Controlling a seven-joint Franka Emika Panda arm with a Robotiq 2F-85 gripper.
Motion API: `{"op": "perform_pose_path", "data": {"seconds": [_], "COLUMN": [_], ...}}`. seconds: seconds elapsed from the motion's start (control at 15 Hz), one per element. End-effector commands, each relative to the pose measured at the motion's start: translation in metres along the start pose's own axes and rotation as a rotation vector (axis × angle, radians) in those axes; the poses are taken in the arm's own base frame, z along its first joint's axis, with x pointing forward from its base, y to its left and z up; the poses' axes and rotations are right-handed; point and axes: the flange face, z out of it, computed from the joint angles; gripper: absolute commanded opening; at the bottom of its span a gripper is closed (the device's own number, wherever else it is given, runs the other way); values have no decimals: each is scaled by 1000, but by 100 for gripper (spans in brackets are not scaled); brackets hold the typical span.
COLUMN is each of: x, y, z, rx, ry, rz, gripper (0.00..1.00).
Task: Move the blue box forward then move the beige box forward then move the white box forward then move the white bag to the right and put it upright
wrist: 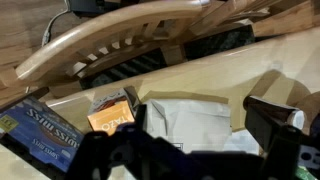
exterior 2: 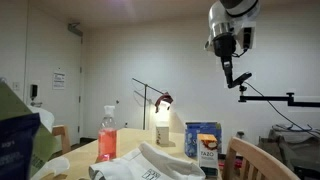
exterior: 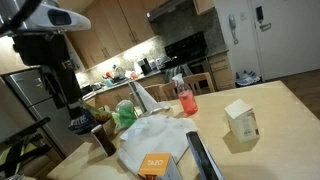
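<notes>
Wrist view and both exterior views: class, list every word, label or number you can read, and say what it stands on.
Little text can be read for certain.
blue box: white lettering along its face, too blurred to read.
white box: TAZO on its front.
beige box: label panel, too small.
paper sheet on the wall: too small.

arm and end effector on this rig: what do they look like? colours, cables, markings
The arm has glossy white rounded shells with black joint sections. The end effector is all black and blocky, with two dark fingers in the wrist view. No readable markings; cables too small to tell.
</notes>
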Motion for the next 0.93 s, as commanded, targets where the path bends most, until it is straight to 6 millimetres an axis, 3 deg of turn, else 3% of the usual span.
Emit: {"op": "perform_pose_path", "data": {"seconds": [0.0,0.2,0.4,0.67,0.87], "x": [0,4,20,51,80], "y": [0,-3,-8,-6,4], "z": [0,-1,-14,-29,-29], "rx": [0,9,-10,-10,0], "ry": [-1,25,88,181,218], "rz": [0,1,-12,-17,-1], "gripper": [100,100,100,100,100]}}
